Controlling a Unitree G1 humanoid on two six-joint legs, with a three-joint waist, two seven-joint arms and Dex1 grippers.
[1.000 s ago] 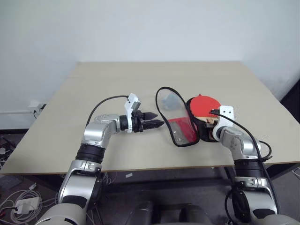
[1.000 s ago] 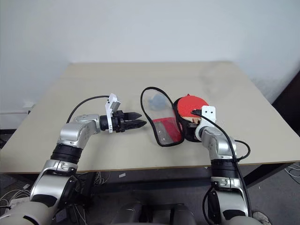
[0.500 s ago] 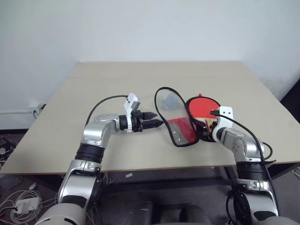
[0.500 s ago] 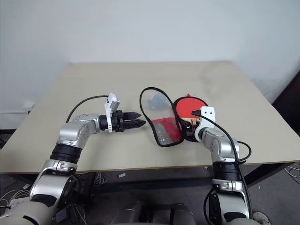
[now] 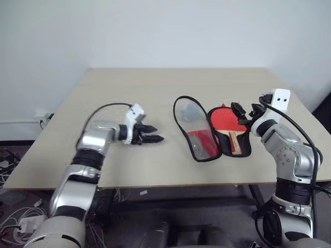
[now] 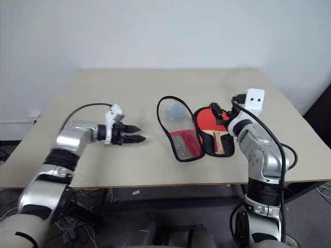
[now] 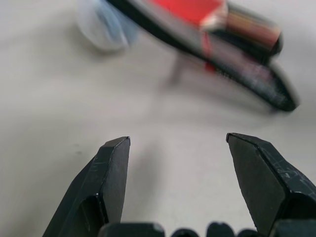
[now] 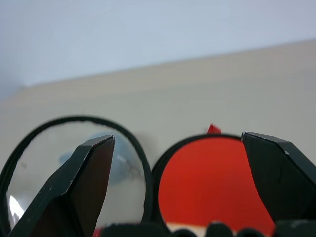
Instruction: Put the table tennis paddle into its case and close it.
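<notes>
The case (image 5: 192,135) lies unzipped in the middle of the table, its two halves spread side by side. In the right half rests the table tennis paddle (image 5: 226,120), red face up, pale handle (image 5: 236,143) pointing toward the near edge. My right gripper (image 5: 243,111) hangs open above the paddle's right side, holding nothing; its wrist view looks over the red face (image 8: 207,187) and the left half (image 8: 49,163). My left gripper (image 5: 159,134) hovers open low over the table, left of the case and apart from it, with the case (image 7: 237,44) ahead of its fingers.
The beige table (image 5: 129,93) stands against a white wall. Its near edge runs just below both arms, and bare tabletop lies left of and behind the case. Cables and a power strip (image 5: 28,225) lie on the floor at the left.
My right gripper has let go of the paddle's handle, opened and risen clear. The paddle now lies flat in the case's right half. My left gripper has sunk and drifted slightly left.
</notes>
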